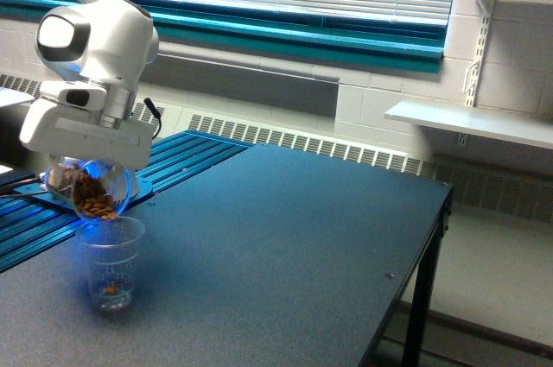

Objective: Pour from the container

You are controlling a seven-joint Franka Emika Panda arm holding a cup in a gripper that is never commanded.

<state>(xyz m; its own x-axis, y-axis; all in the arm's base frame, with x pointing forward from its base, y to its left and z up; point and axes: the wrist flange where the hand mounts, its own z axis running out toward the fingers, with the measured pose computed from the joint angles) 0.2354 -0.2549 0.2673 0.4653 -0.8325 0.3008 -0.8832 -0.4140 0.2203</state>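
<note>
The tool (85,179) held the container (89,192), a small clear rounded jar, clamped just beneath its white body. The container was tipped over, mouth turned downward, with brown nut-like bits gathered at its lower edge. Directly below the tool stood a clear ribbed plastic cup (111,262) on the dark tabletop (285,237), its rim just under the container's mouth. A few brown bits lay at the cup's bottom. Behind the tool ran a blue slatted surface (186,155)
</note>
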